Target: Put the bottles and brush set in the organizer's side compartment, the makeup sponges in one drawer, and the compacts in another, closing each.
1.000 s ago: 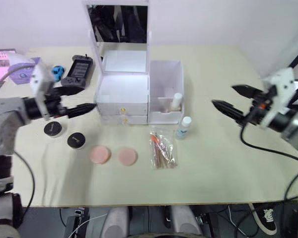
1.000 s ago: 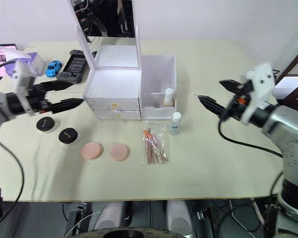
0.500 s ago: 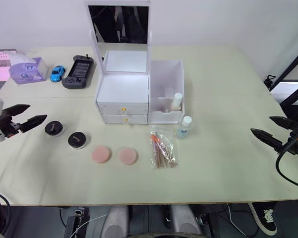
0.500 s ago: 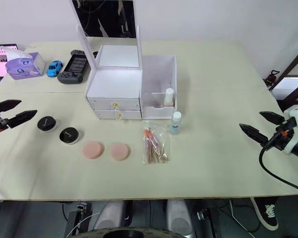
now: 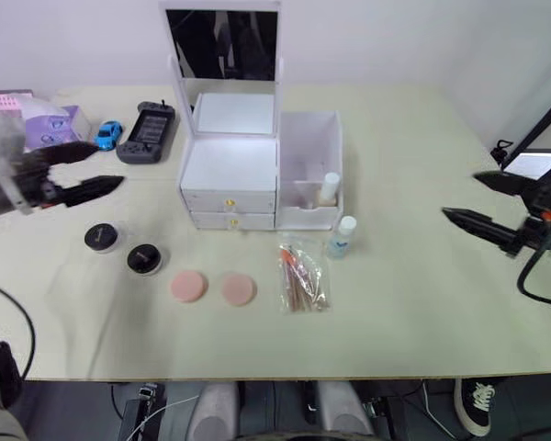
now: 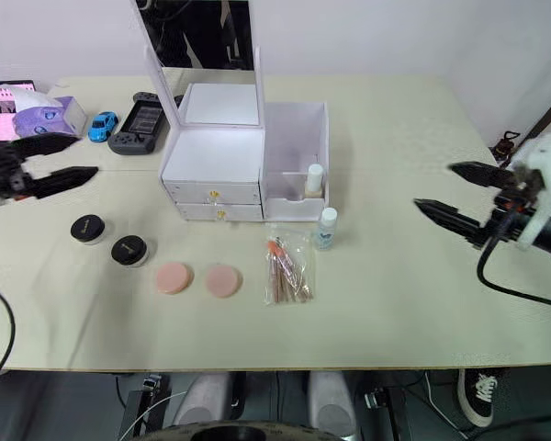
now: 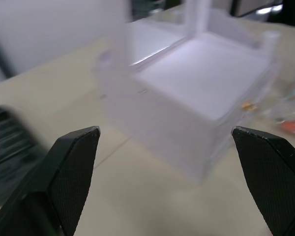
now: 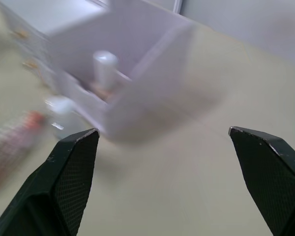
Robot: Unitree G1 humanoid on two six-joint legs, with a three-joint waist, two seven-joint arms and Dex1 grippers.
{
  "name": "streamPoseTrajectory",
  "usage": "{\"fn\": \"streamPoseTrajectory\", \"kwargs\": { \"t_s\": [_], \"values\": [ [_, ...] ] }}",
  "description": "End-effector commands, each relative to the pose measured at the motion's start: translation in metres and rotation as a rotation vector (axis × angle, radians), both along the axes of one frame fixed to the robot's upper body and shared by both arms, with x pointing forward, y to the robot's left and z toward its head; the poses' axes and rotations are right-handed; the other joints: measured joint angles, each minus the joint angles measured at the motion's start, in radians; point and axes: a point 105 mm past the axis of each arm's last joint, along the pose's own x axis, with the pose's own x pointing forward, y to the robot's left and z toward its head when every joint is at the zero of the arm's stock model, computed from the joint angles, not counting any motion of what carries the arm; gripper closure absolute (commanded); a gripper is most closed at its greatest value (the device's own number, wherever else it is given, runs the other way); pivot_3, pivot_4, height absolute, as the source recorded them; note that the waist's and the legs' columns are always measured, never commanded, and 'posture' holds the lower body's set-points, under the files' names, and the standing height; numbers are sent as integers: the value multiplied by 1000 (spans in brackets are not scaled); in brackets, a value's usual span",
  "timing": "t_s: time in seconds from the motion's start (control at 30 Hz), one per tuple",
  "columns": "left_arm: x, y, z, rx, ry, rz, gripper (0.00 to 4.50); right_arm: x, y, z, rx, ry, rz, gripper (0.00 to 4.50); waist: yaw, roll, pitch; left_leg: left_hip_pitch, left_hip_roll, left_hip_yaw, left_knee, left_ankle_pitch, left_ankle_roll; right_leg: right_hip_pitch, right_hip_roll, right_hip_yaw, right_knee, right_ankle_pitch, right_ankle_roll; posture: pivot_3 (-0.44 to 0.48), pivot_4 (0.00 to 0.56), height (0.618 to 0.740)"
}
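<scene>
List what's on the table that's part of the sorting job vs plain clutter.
Job items: organizer with side compartment; tan pump bottle already in it; clear bottle; brush set; two makeup sponges; two compacts.

Clutter: game console, toy car, tissue box.

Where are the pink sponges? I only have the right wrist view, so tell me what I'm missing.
Observer: Two pink makeup sponges lie side by side on the table, in front of the organizer's drawers.
Operator: Report the compacts.
Observer: Two black compacts sit on the table to the robot's left of the sponges, apart from them.
Operator: Now give me the left pincer.
Observer: The left pincer is open and empty, above the table's left side, farther back than the compacts.
</scene>
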Motion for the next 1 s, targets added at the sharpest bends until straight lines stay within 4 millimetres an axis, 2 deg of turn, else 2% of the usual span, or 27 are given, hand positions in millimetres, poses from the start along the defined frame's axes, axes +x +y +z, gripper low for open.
{"fn": "streamPoseTrajectory", "kwargs": {
  "t_s": [0.03,0.1,0.2,0.27,0.37,0.43,0.47,0.6,1.0],
  "values": [
    [-9,-51,13,-30,3,-151,0,-7,39,-2,-28,40,77,35,1,-1,0,0,0,0,0,0,0,0,0,0,0,0,0,0,150,740],
    [-11,-72,19,-47,2,-199,0,1,48,-11,-53,53,39,35,1,-4,1,-1,0,0,1,0,0,0,0,0,0,0,0,0,150,740],
    [-19,-98,26,-55,3,-287,0,14,55,-13,6,30,-13,35,-1,-7,1,-1,0,0,3,0,0,0,0,0,0,0,-1,0,150,740],
    [-25,-115,24,-29,12,-346,0,21,59,-22,-1,34,-37,35,-1,-7,1,-1,-1,0,3,0,0,0,0,1,0,0,-1,0,150,740],
    [-32,-130,21,-4,14,-394,0,28,60,-37,-35,48,-59,35,0,-7,1,0,-1,0,2,0,0,0,0,1,-1,0,-1,0,150,740],
    [-35,-137,19,7,15,-412,0,30,64,-43,-32,54,-53,557,0,-7,1,-1,-1,-1,1,0,0,0,1,1,0,0,-1,0,150,740],
    [-36,-138,18,13,17,-417,0,30,67,-45,-36,58,-44,865,-1,-7,1,-1,-1,-1,1,0,0,0,1,1,0,0,-1,0,150,740],
    [-37,-137,14,31,21,-408,0,31,75,-52,-41,68,-14,865,-2,-7,1,-1,-1,-1,1,0,0,0,1,1,0,0,-1,0,150,740],
    [-32,-126,7,62,6,-345,0,45,80,-66,-55,80,-3,865,-1,-7,1,0,-1,-1,2,0,0,0,1,1,0,0,-1,0,150,740]
  ]
}}
